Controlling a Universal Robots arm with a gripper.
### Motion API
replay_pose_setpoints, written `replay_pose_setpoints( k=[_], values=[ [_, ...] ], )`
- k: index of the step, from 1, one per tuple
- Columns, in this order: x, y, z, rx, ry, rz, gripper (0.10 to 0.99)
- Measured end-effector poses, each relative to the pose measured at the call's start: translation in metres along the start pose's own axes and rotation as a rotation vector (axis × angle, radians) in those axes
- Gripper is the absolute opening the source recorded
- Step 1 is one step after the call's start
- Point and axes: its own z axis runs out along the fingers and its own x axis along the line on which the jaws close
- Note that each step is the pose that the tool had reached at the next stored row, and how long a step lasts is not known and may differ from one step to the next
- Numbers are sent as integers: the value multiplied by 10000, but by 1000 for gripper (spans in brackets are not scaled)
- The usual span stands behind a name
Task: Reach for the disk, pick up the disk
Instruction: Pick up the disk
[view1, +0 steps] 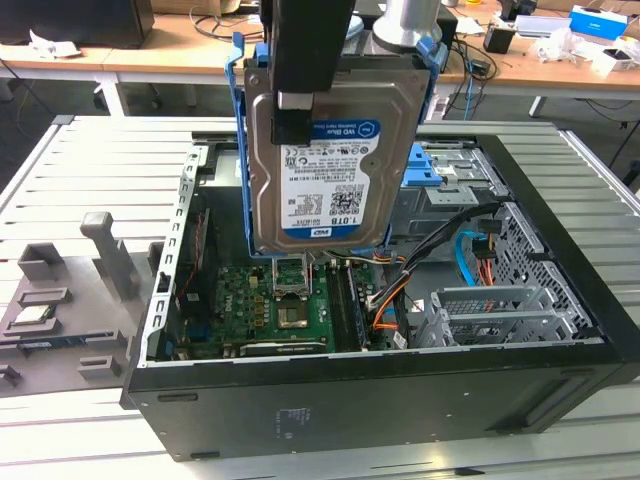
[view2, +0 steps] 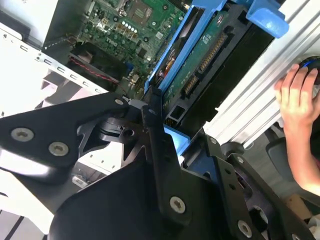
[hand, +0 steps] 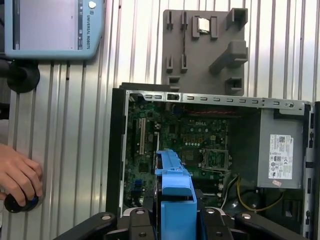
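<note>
The disk (view1: 330, 180), a silver hard drive with a white and blue label and blue rails, hangs upright above the open computer case (view1: 400, 385). My gripper (view1: 298, 112) is shut on it from above, with one black finger (view1: 292, 105) across its labelled face. In the second wrist view the disk (view2: 202, 55) shows its green circuit board between blue rails, running away from the gripper (view2: 167, 125). The first wrist view shows the disk's blue rail (hand: 175, 195) edge-on between the gripper's black fingers (hand: 142, 222).
The motherboard (view1: 280, 300) lies in the open case below, with cables and a metal drive cage (view1: 500, 310) at the exterior view's right. A grey slotted stand (view1: 70, 290) lies at the left. A person's hand (hand: 17, 177) rests on the slatted table near a pendant (hand: 50, 27).
</note>
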Motion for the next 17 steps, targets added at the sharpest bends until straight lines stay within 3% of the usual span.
replay_pose_setpoints(
  k=[3, 8, 12, 17],
  values=[
    [61, -85, 85, 0, 1, 1, 369],
    [95, -184, 163, 0, 0, 1, 369],
    [132, -357, 308, -1, 0, 0, 369],
    [150, -533, 363, 1, 0, -1, 369]
  ],
)
